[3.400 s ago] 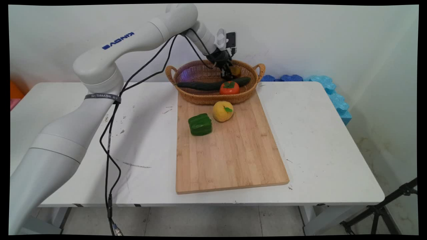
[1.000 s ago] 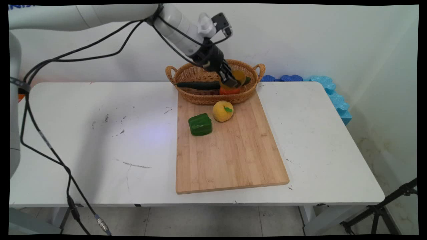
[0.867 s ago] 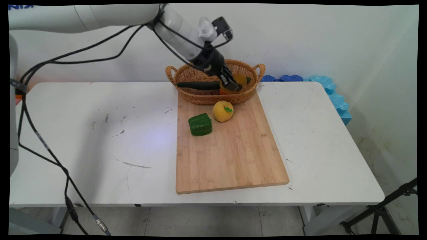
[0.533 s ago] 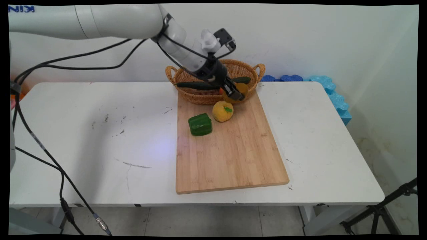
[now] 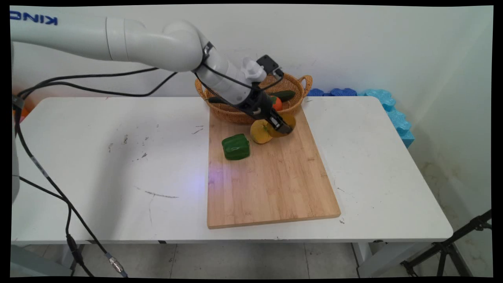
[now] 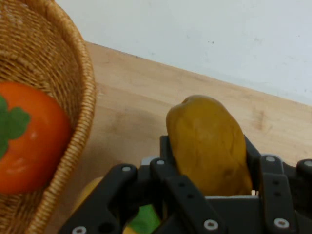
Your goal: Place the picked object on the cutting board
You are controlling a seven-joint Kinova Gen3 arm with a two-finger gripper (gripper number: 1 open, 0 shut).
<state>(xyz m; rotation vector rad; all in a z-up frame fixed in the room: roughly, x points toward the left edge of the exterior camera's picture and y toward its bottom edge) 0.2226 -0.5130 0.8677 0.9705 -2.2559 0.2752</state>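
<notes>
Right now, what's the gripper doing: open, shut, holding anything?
Gripper: shut on the mango, held just above the cutting board, beside the yellow fruit.

**Item count**

1 wicker basket [image 5: 298, 88], 1 wooden cutting board [image 5: 271, 181], 1 white table [image 5: 118, 157]. Produce, 5 total: 1 cucumber [image 5: 283, 94] and 1 tomato [image 5: 277, 103] in the basket, 1 green pepper [image 5: 235, 147] and 1 yellow fruit [image 5: 259, 132] on the board, 1 mango [image 5: 288, 125] (the one clamped in the gripper [image 5: 283, 127]). 1 arm, 1 gripper.
</notes>
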